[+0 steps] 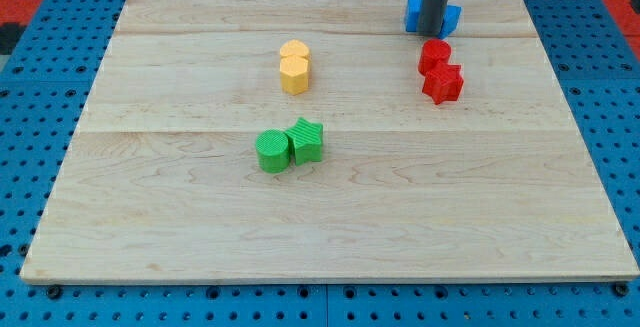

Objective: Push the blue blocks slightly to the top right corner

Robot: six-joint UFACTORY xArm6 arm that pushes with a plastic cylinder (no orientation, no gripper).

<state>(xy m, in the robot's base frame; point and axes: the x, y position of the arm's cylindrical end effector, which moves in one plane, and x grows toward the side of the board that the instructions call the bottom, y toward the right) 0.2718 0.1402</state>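
Observation:
The blue blocks sit near the board's top edge, right of centre, mostly hidden behind my dark rod; their shapes cannot be made out. My tip rests on the board at the blue blocks' near side, touching or nearly touching them. Just below the tip lie two red blocks: a rounded one and a star-shaped one, touching each other.
Two yellow blocks stand together left of centre near the top. A green cylinder and a green star block touch at mid-board. The wooden board lies on a blue pegboard.

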